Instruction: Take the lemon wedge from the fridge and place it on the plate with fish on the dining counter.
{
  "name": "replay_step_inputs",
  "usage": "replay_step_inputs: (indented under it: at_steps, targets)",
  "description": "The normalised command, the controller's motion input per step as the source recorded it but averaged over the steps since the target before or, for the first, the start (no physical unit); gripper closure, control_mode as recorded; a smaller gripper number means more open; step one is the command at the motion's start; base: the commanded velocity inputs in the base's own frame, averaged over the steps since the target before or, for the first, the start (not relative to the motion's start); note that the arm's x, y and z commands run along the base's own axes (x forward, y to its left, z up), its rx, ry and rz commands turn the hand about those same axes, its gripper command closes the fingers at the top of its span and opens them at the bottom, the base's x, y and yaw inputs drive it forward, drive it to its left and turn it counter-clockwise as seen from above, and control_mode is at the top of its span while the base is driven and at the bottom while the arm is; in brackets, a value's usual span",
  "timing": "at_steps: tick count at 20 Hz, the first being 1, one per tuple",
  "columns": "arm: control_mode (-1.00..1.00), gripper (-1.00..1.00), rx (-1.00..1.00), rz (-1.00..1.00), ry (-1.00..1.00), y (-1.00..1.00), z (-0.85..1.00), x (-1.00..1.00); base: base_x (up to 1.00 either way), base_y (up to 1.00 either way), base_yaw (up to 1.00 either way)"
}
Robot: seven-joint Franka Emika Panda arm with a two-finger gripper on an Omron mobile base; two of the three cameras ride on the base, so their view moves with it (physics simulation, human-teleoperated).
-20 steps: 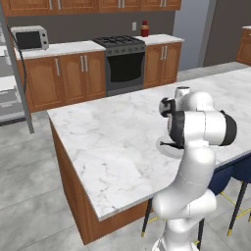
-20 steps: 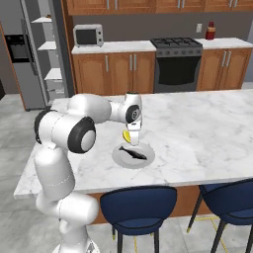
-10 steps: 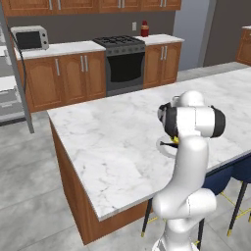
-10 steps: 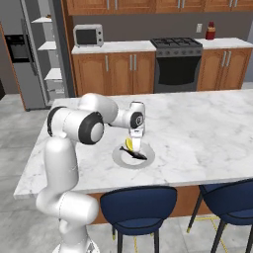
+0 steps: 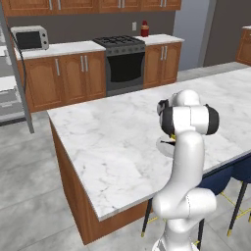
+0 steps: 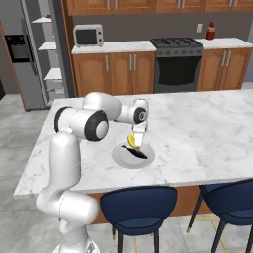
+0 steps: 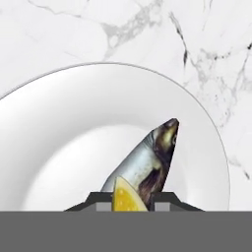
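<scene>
The lemon wedge (image 7: 126,195), a small yellow slice, sits between my finger tips, with the gripper (image 7: 129,201) shut on it. Just past the tips lies the dark fish (image 7: 150,156) on the pale round plate (image 7: 59,147). From the right base view, my gripper (image 6: 138,142) points down over the plate (image 6: 120,157), the lemon wedge (image 6: 131,141) just above the fish (image 6: 135,152). The plate rests on the marble dining counter (image 6: 197,128). My arm hides most of the plate (image 5: 164,146) in the left base view. The grey fridge (image 6: 20,59) stands open at the far left.
Two blue stools (image 6: 138,202) (image 6: 228,196) stand along the counter's near edge. Behind the island are a black stove (image 6: 178,64), wood cabinets with a microwave (image 6: 88,35) and a red bottle (image 6: 211,30). White fridge shelves (image 6: 49,49) show beside the open door.
My arm has swung and lowered the gripper with the lemon wedge down close over the plate. The plate and fish have stayed put.
</scene>
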Motion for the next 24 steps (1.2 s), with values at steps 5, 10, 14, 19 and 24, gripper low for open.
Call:
replay_step_inputs:
  at_steps: [5,10,14,19,24]
  targets:
    - [-1.00,1.00,0.00,0.00,-0.04,0.00,0.14,-0.22,0.00,0.00,0.00]
    - [-1.00,1.00,0.00,0.00,-0.02,0.00,0.03,-0.63,0.00,0.00,0.00]
    - [-1.00,1.00,0.01,0.00,-0.03,0.05,0.16,-0.38,0.00,0.00,0.00]
    - [-1.00,1.00,0.00,0.00,0.00,0.17,0.00,-0.14,0.00,0.00,0.00]
    - [-1.00,1.00,0.00,0.00,0.00,0.08,0.00,0.23,0.00,0.00,0.00]
